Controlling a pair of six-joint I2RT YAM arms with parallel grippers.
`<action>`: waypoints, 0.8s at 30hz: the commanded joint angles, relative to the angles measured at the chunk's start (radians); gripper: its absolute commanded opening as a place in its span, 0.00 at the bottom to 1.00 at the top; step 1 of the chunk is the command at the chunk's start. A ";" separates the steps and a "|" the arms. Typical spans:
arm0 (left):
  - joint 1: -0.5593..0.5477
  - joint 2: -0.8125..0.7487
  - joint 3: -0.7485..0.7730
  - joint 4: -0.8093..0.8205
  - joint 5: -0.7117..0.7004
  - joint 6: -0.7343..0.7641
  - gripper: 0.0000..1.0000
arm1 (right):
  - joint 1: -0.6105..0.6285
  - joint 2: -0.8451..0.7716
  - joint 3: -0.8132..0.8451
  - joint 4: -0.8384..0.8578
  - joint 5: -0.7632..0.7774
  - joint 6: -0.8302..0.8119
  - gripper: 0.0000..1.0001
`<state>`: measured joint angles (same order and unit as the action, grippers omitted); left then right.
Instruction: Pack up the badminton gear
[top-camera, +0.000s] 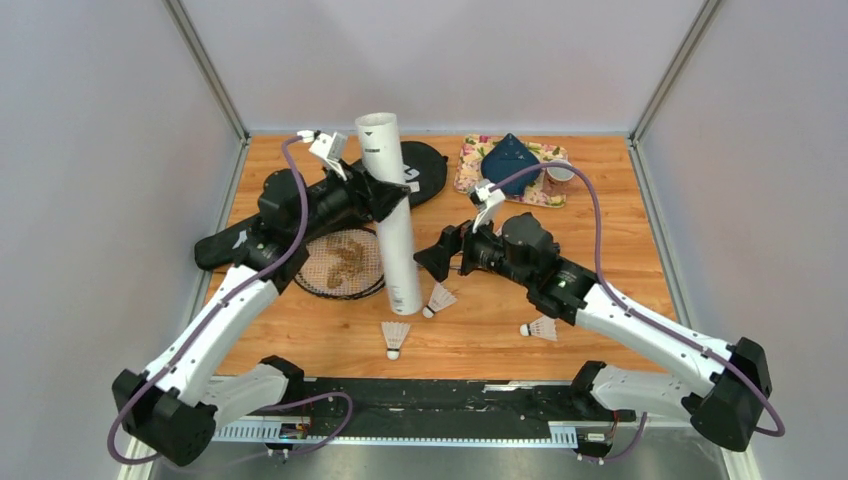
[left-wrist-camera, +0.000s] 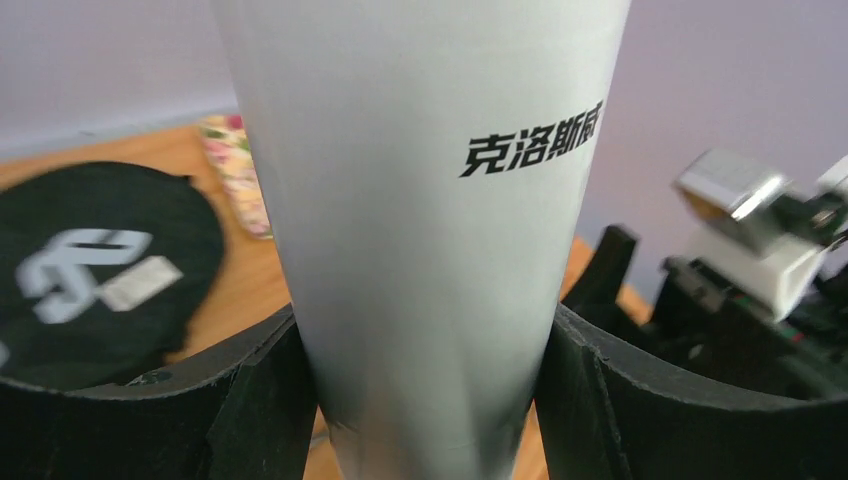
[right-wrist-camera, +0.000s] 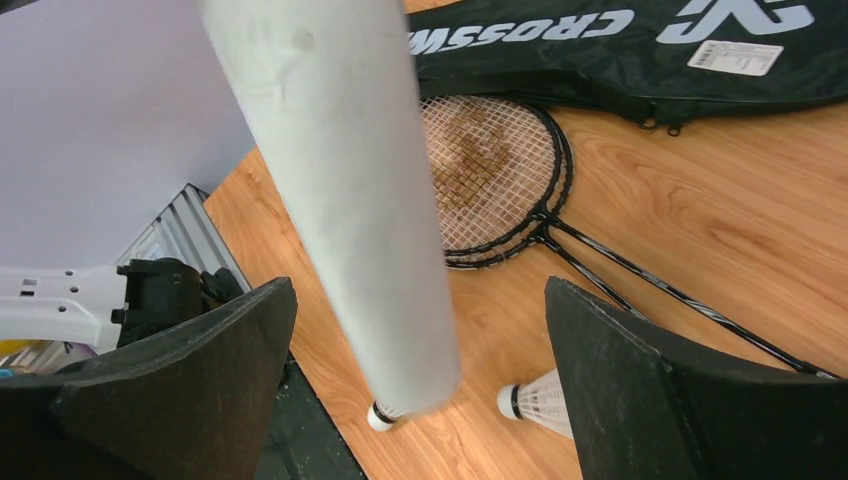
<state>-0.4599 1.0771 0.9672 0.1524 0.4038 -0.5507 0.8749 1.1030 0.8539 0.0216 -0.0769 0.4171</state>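
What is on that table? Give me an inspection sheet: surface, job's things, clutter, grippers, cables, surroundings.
Surface: wooden table, plank-pattern top.
Job's things: white tube held nearly upright; two rackets, heads stacked, beside it; three shuttlecocks lying loose; black cover at the back.
Clutter: floral tray holding a blue cloth; small cup at its right end.
Grippers: left gripper shut on the tube; right gripper open, empty, beside the tube.
Cables: a purple cable loops along each arm.
Surroundings: plain walls, metal corner posts.
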 joint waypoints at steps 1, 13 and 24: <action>0.013 -0.121 0.110 -0.453 -0.123 0.511 0.49 | -0.039 -0.068 0.131 -0.308 0.005 -0.107 0.99; 0.013 -0.465 -0.373 -0.373 -0.108 0.836 0.38 | -0.060 0.147 0.762 -0.704 -0.270 -0.072 0.67; 0.015 -0.523 -0.453 -0.309 -0.030 0.810 0.24 | -0.039 0.365 0.803 -0.606 -0.368 -0.009 0.57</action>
<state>-0.4454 0.5678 0.4976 -0.2367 0.3157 0.2413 0.8310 1.4227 1.6554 -0.5911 -0.3702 0.3798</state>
